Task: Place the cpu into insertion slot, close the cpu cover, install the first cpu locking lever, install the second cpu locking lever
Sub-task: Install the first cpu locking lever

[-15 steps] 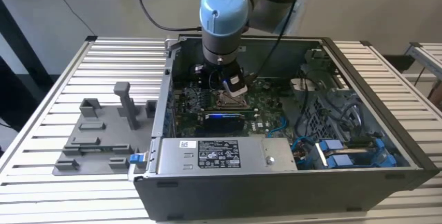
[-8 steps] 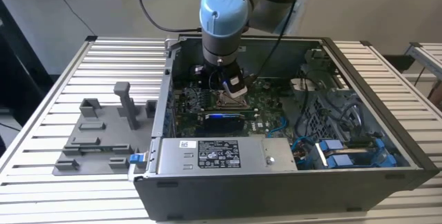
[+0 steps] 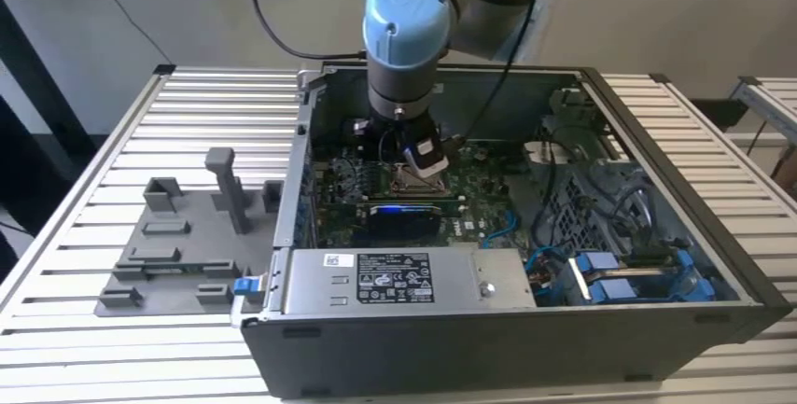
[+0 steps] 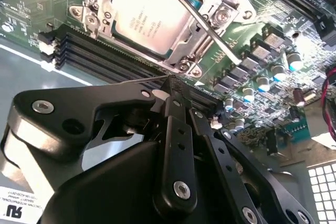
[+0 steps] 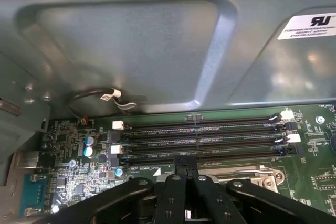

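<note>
Ext. view, L to R. Grey moulded plastic fixture tray [image 3: 174,245] sits on the white slatted metal table [image 3: 75,329], well apart from the work. Next comes the open dark-grey steel computer case [image 3: 498,348], lid off, giving access from above. The blue-jointed robot arm [image 3: 405,40] reaches down into it at a tilt. The gripper [image 3: 421,160] hangs just above the insertion slot [image 3: 409,178], a square metal-rimmed socket on the green circuit board [image 3: 480,208].

Second wrist view: the cpu [image 4: 149,14], a flat square chip w/ silver-tan top, is seated in the slot. The cpu cover [image 4: 102,1], a thin silver frame plate, lies flat around it; judged closed. A thin steel locking lever [image 4: 210,31] slants across the cover, apparently unhooked. The gripper is clenched w/ nothing seen in its grasp, tip near the long black memory slots [image 4: 105,51].

Far right of the case: blue plastic drive holders. Pale wall [image 3: 648,12] behind.
</note>
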